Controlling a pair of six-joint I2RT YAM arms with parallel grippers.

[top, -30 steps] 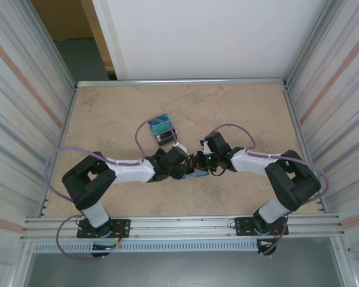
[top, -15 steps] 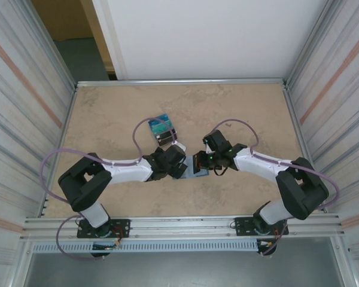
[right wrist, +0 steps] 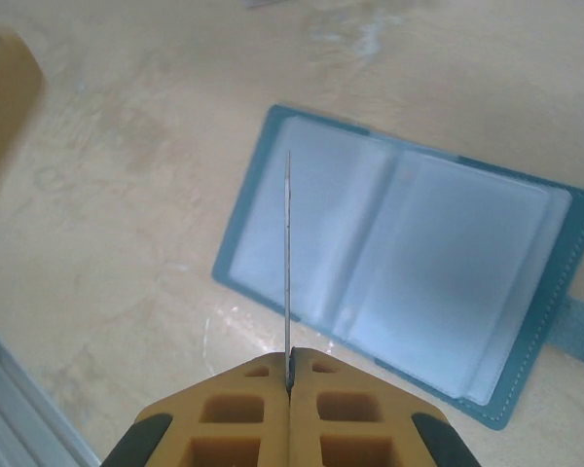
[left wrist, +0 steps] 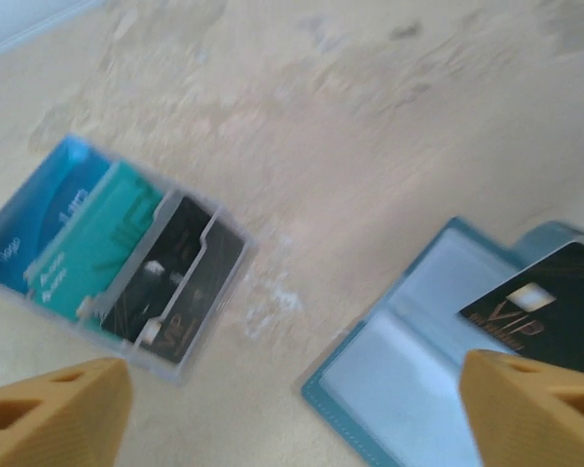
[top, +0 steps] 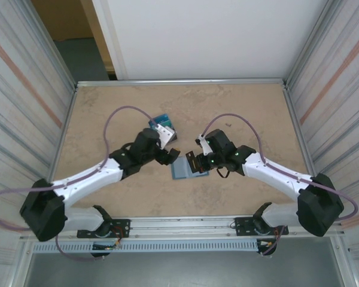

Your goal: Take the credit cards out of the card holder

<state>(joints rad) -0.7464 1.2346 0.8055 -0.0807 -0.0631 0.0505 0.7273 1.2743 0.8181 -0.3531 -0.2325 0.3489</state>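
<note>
Card holder (right wrist: 399, 272) uncovered now: L jaws backed off, R jaws pinch card (right wrist: 288, 243).

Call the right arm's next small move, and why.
Probably keep the card near where it is and release it there. The right gripper pinches it edge-up, clear of the open holder, and the pile of blue, teal and black cards lies off to one side of the holder.
</note>
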